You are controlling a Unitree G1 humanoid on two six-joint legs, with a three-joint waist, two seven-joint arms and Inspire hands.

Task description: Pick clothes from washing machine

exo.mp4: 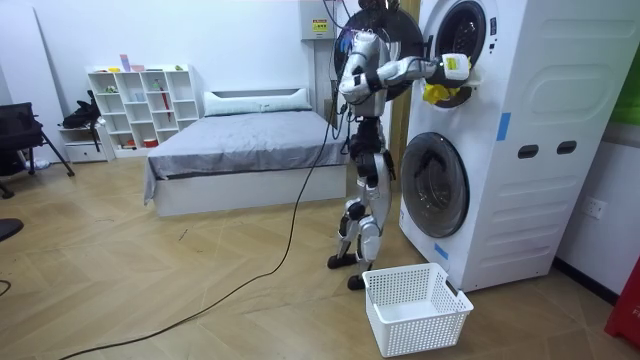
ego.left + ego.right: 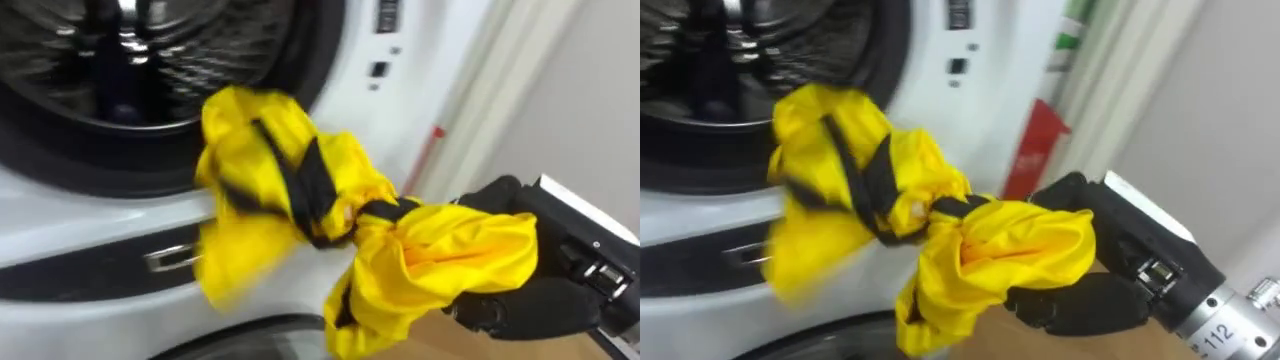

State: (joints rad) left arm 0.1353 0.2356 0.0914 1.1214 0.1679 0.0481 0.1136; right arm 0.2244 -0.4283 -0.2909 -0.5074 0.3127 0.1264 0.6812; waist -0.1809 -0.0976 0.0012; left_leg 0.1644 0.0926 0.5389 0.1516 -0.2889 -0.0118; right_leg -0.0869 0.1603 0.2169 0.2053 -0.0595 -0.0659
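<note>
A yellow garment (image 2: 290, 180) with black stripes hangs bunched in the air just outside the upper washing machine's open drum (image 2: 110, 60). My right hand (image 2: 525, 300) is shut on the garment's right end, with yellow cloth draped over its black fingers. The rest of the cloth trails left towards the drum's rim. In the room view I stand upright facing the stacked white machines (image 1: 500, 130), one arm stretched to the upper door with the yellow garment (image 1: 436, 93) below the hand (image 1: 453, 66).
A white laundry basket (image 1: 415, 305) stands on the wooden floor by my feet, before the lower machine's shut round door (image 1: 435, 185). A bed (image 1: 240, 150) and a white shelf (image 1: 140, 105) stand behind me. A red object (image 2: 1035, 140) stands beside the machine.
</note>
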